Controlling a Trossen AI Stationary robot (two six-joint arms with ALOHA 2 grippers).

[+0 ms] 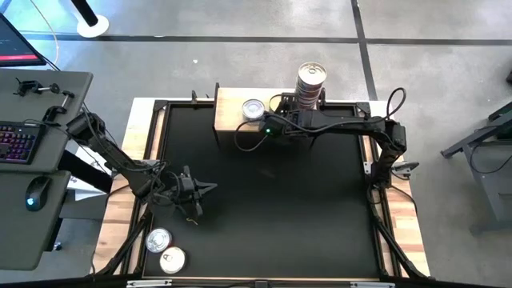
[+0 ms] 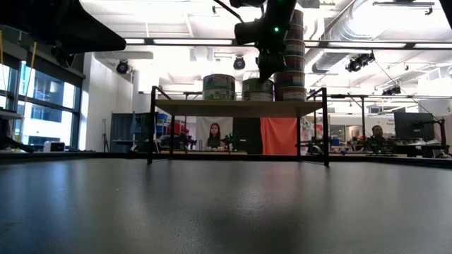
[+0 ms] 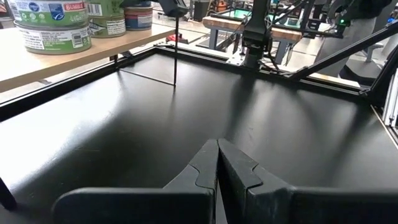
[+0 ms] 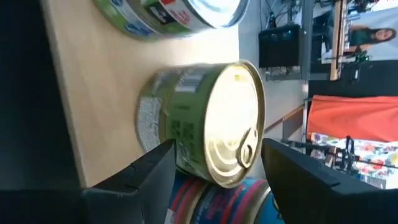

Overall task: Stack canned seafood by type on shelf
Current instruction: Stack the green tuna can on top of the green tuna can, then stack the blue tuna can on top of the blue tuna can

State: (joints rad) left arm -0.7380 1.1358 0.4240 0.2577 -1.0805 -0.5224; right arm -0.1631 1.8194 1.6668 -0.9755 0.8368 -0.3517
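Table [image 1: 264, 216]: large black top, mostly bare; both arms work over it.

Shelf [image 1: 232, 112]: pale wood platform at the far edge of the table. It carries a tall stack of tins [image 1: 310, 84], a single silver-topped tin [image 1: 253, 110] and a green-labelled tin [image 4: 199, 130].

Right arm: reaches along the far edge to the shelf. The right gripper [image 4: 214, 165] has its fingers spread to either side of the green-labelled tin, apparently not pressing on it. That tin sits on the wood just beside the tall stack.

Left arm: waits at the near left of the table. The left gripper [image 1: 196, 192] is empty, its fingers pressed together, hovering low over the black top.

Loose tins [image 1: 166, 250]: two remain on the black top at the near left corner.

Step in hand (judgement): placing or releasing the green tin on the shelf; most tins appear already shelved.

Next move (judgement): draw the right gripper straight back without nudging the tall stack; then fetch the two corner tins.

View differences: only the high view shows the two corner tins. The low view best shows the stack's height. The right wrist view alone shows the finger gap. The left wrist view shows the labels on the left-end tins [image 3: 53, 25].
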